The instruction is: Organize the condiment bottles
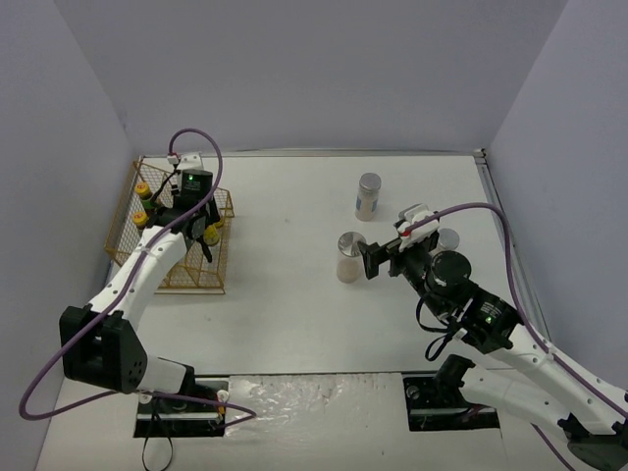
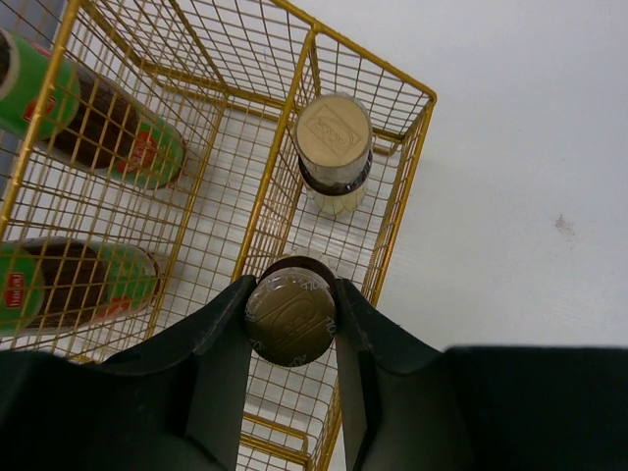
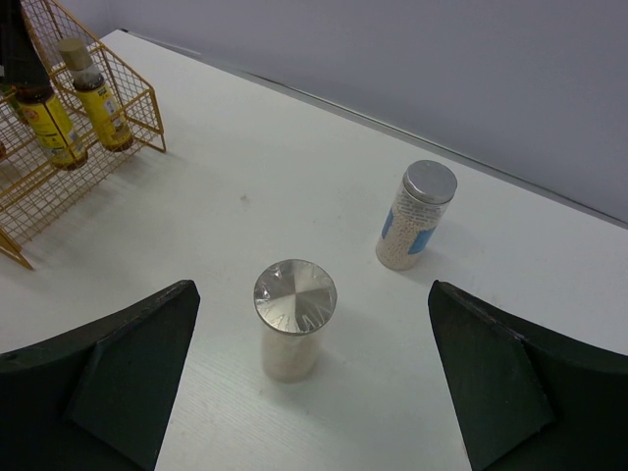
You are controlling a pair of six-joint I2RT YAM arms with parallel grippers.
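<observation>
Jar (image 3: 294, 329), silver-lidded, stands upright on the desk (image 3: 245, 177) straight ahead of our right pincer (image 1: 378, 261), whose jaws gape wide and do not touch it. We judge this arm much the nearer; nothing stands between. A second jar (image 3: 417, 216) stands well apart beyond. Our left pincer (image 1: 203, 232) is clamped on a slim bottle (image 2: 290, 316) upright inside the rack (image 1: 191, 287), beside its twin (image 2: 334, 147).

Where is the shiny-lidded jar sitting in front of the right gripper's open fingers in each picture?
Top external: jar just right of centre.
Left wrist: not in it.
Right wrist: jar at lower middle.
Shared landmark: gold wire rack, seen in all three views.
</observation>
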